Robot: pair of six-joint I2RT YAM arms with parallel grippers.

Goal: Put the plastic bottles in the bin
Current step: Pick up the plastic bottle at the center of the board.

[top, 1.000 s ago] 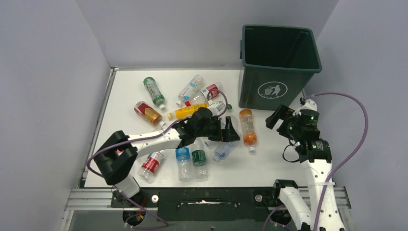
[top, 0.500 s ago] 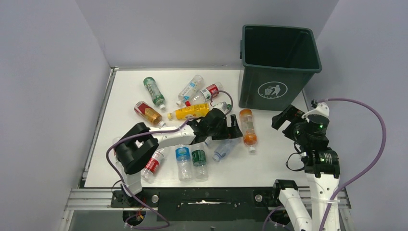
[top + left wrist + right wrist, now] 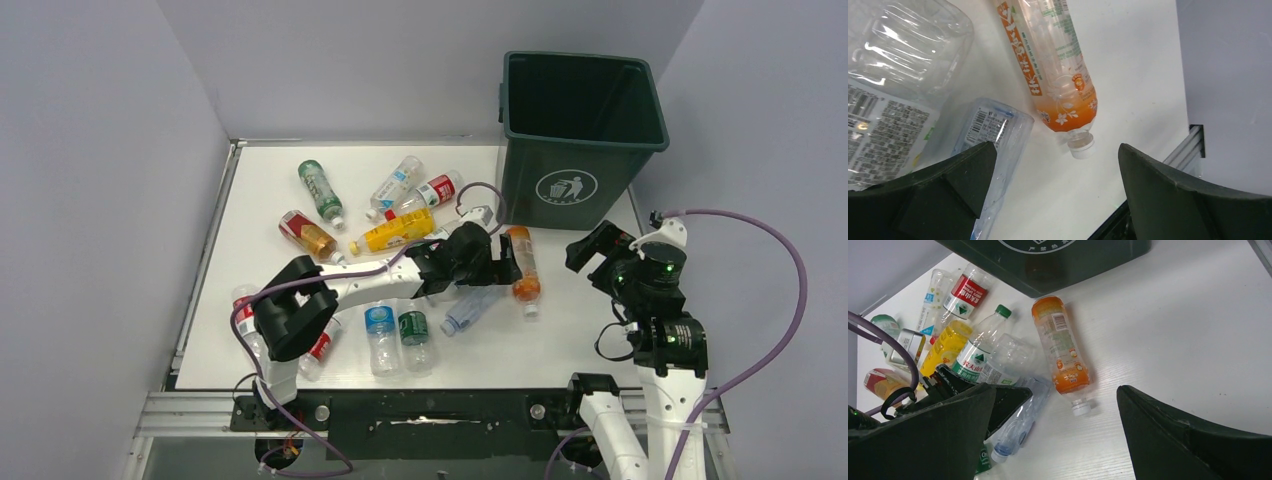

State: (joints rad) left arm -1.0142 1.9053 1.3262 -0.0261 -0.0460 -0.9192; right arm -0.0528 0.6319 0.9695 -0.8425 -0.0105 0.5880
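Compared with one second ago, the left arm has reached further to the right across the white bench [image 3: 262, 172]. Its gripper [image 3: 497, 264] is now just beside the clear plastic bottle with an orange label and orange bottom [image 3: 522, 262]. The right arm has drawn back a little toward the right edge.

Near the left edge lie the amber bottle with a red label [image 3: 306, 235] and, behind it, the green bottle [image 3: 320, 190]. Toward the near edge, the clear bottle with a blue label [image 3: 380, 335] and the clear bottle with a green label [image 3: 412, 333] lie side by side. The yellow bottle [image 3: 397, 232] lies in the middle of the bench.

The left gripper [image 3: 1055, 150] is spread wide and holds nothing. In its wrist view the orange bottle [image 3: 1058, 75] lies on its side between the two fingers, touching neither.

The tall dark green rectangular plastic bin [image 3: 580, 150] stands upright at the far right corner. The right gripper [image 3: 592, 246] hangs by the right edge, in front of the bin. Its fingers are also wide apart, with nothing between them.
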